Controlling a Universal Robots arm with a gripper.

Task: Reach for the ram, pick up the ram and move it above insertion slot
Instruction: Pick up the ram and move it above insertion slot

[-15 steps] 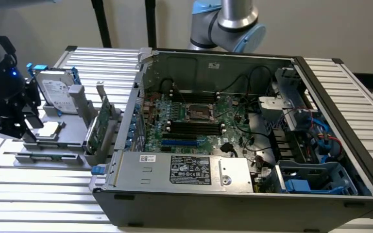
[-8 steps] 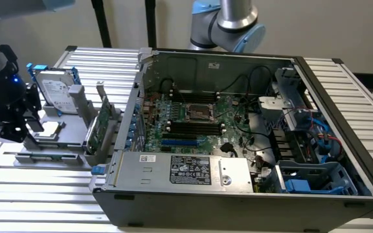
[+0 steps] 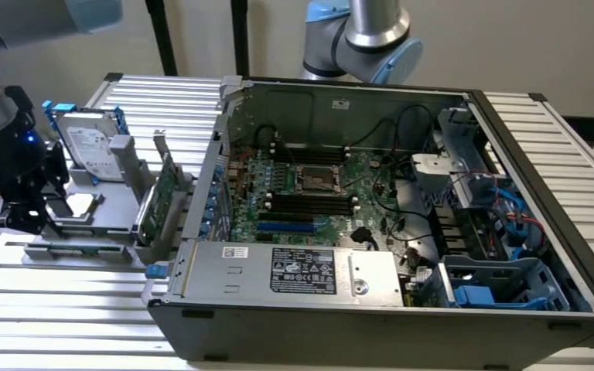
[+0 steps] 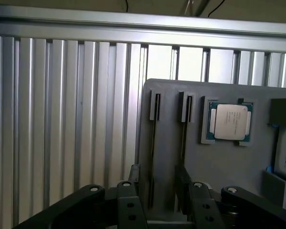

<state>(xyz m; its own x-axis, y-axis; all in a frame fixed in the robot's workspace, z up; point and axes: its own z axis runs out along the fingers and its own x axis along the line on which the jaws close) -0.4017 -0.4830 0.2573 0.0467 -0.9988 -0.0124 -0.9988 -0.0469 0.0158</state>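
Over the gray holder [image 4: 214, 162]: gripper [image 4: 157, 172] partly open, holding nothing.
Fingers [image 4: 133, 175] straddle the edge-on ram [image 4: 152, 143], CPU [image 4: 229, 121] sits nearby.

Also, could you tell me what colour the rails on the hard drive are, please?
Blue; the rails show best in the exterior view.
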